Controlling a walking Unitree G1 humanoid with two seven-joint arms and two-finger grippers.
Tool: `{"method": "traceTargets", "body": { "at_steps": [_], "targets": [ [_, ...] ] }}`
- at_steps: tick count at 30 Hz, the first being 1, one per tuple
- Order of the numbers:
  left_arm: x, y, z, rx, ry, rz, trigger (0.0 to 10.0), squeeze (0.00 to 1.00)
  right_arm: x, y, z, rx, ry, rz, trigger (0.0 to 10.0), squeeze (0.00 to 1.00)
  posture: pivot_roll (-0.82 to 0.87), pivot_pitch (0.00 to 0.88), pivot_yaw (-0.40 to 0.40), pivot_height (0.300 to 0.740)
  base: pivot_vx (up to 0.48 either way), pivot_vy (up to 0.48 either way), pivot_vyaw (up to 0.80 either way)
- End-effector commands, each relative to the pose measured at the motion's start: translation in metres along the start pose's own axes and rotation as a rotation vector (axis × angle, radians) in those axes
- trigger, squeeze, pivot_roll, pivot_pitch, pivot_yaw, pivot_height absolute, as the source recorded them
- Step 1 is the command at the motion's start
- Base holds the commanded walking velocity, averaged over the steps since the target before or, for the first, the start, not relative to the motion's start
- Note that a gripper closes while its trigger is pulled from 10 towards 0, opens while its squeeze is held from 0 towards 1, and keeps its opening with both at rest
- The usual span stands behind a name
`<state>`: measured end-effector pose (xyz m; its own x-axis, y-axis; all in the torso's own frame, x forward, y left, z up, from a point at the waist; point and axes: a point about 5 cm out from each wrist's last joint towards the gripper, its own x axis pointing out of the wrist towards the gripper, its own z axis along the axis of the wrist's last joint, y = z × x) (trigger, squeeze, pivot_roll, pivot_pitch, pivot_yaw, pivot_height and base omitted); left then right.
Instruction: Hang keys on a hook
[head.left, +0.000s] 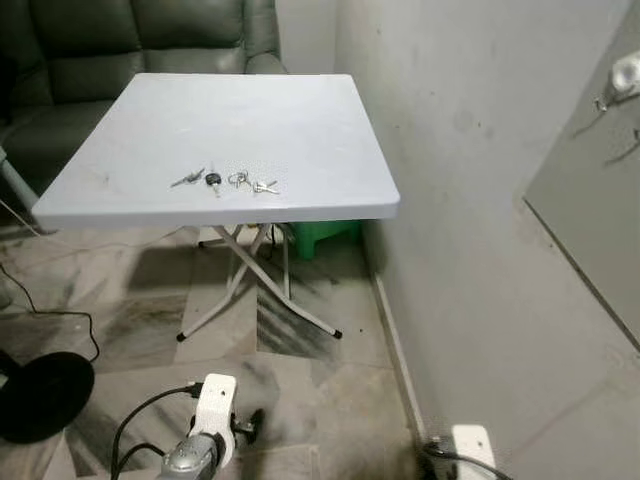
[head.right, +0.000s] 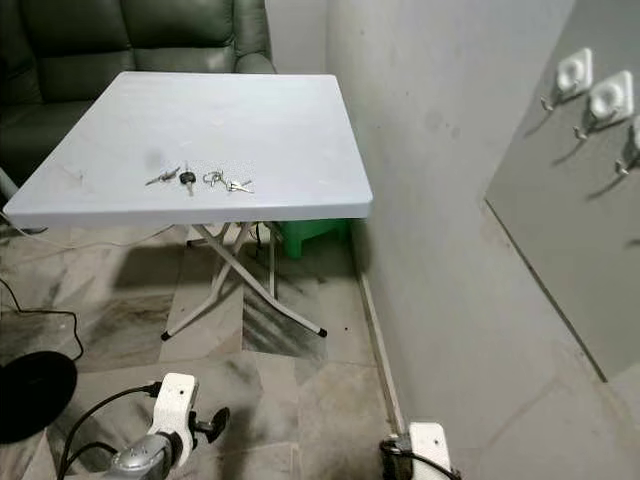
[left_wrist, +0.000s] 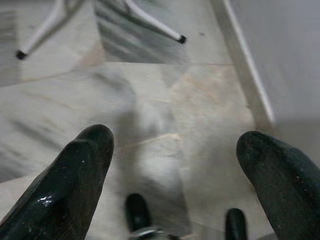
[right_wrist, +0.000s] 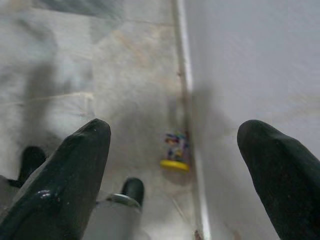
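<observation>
Left eye view shows you nothing done: keys (head.left: 225, 181) lie on the tabletop (head.left: 300, 120), hooks (head.right: 590, 95) bare, both grippers (left_wrist: 175, 165) (right_wrist: 175, 160) low, fingers wide.

White folding table (head.left: 300, 120) near grey wall (head.left: 470, 180); dark green sofa (head.left: 90, 60) behind it, green stool (head.left: 322, 238) underneath. Marble floor (head.left: 330, 330), black round base (head.left: 40, 395), small colourful toy (right_wrist: 175, 152) by skirting.

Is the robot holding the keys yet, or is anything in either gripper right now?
Nothing is held. The left gripper and right gripper are both open over the floor, and the keys lie on the white table.
</observation>
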<state>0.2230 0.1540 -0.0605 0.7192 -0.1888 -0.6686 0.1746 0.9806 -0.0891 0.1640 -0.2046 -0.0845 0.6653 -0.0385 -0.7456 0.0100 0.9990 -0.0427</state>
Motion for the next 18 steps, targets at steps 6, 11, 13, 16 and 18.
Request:
{"method": "traceTargets", "body": {
  "at_steps": [6,11,13,16,18],
  "targets": [
    [-0.003,0.012,-0.001,-0.054,-0.007,0.054,10.0,0.0,0.003,0.005,0.007,-0.003,-0.005,0.026,10.0,0.0,0.07,0.0,-0.072,0.74,0.0,0.0,0.0],
    [-0.004,0.015,-0.001,-0.078,-0.017,0.079,10.0,0.0,0.006,0.006,0.014,-0.03,-0.01,0.044,10.0,0.0,0.11,0.0,-0.093,0.74,0.0,0.0,0.0],
    [-0.004,0.015,-0.001,-0.099,-0.022,0.086,10.0,0.0,0.007,0.007,0.018,-0.039,-0.015,0.05,10.0,0.0,0.13,0.0,-0.106,0.74,0.0,0.0,0.0],
    [-0.004,0.015,-0.001,-0.109,-0.026,0.089,10.0,0.0,0.008,0.007,0.02,-0.047,-0.017,0.053,10.0,0.0,0.13,0.0,-0.106,0.74,0.0,0.0,0.0],
    [-0.003,0.014,0.001,-0.117,-0.04,0.09,10.0,0.0,0.009,0.008,0.025,-0.054,-0.027,0.065,10.0,0.0,0.14,0.0,-0.119,0.74,0.0,0.0,0.0]
  ]
}}
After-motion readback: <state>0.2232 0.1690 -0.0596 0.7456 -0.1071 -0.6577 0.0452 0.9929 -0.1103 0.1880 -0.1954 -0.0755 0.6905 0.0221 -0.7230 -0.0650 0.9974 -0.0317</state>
